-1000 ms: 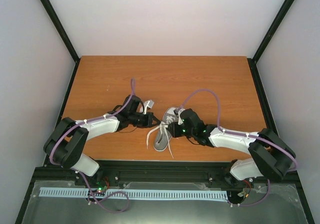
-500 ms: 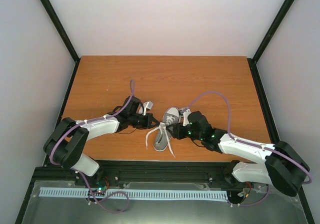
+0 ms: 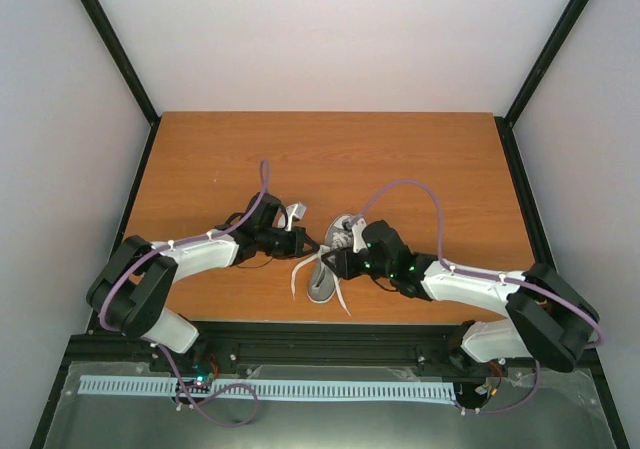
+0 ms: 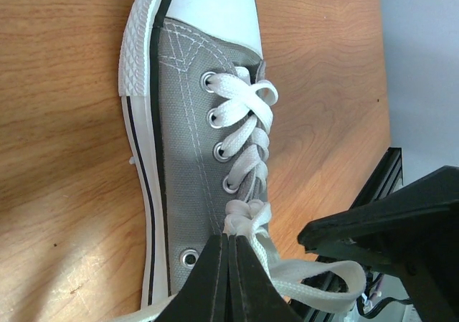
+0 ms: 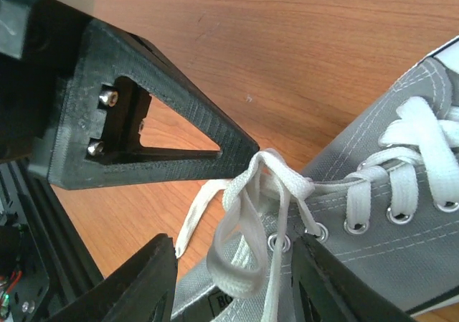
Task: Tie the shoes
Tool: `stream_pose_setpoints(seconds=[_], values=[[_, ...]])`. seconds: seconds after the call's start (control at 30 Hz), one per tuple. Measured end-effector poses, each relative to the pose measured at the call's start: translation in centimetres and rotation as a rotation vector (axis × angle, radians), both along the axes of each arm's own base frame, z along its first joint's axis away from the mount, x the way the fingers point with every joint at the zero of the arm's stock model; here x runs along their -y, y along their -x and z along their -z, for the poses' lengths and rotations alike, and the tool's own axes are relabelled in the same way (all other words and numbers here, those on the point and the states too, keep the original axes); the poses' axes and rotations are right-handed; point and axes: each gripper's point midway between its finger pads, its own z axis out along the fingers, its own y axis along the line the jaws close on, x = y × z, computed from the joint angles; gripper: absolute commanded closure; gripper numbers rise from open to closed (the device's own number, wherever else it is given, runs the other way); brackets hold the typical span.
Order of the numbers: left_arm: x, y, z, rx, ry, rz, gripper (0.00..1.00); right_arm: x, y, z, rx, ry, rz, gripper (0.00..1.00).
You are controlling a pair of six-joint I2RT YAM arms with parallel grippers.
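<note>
- The sneaker [image 3: 321, 283] lies on the counter [image 3: 330, 159] near its front edge, long axis running roughly near to far, between my two hands.
- My left hand [image 4: 229, 244] is clenched on the lace [image 5: 276, 175] at its knot.
- My right hand [image 5: 233, 264] is released, set astride the lace loop [image 5: 224, 221], nearest to take it.

Left arm [image 3: 200, 252] jaws pinched together — right arm [image 3: 470, 284] jaws parted
</note>
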Motion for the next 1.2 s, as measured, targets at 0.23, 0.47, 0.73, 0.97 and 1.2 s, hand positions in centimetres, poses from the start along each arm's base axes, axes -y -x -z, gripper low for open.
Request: stream_pose_setpoints(seconds=[0.23,0.47,0.73,0.97,1.2], values=[[-0.2,-0.1,-0.1,0.007,-0.004,-0.013,0.99,-0.7,-0.5,0.9,-0.019,0.023,0.012,0.97],[-1.1,-0.7,-1.5,0.066,-0.02,-0.077,0.99,0.6,-1.1,1.8,-0.023,0.08,0.08,0.97],[-2.0,-0.5,-0.2,0.029,-0.051,-0.125,0.99,2.0,-0.3,3.1,-0.056,0.114,0.107,0.97],[-2.6,0.0,0.7,0.0,-0.064,-0.151,0.99,2.7,-0.1,3.3,-0.064,0.12,0.131,0.97],[-3.1,-0.6,-0.4,0.048,-0.069,-0.187,0.99,3.5,0.3,3.2,-0.064,0.125,0.148,0.97]])
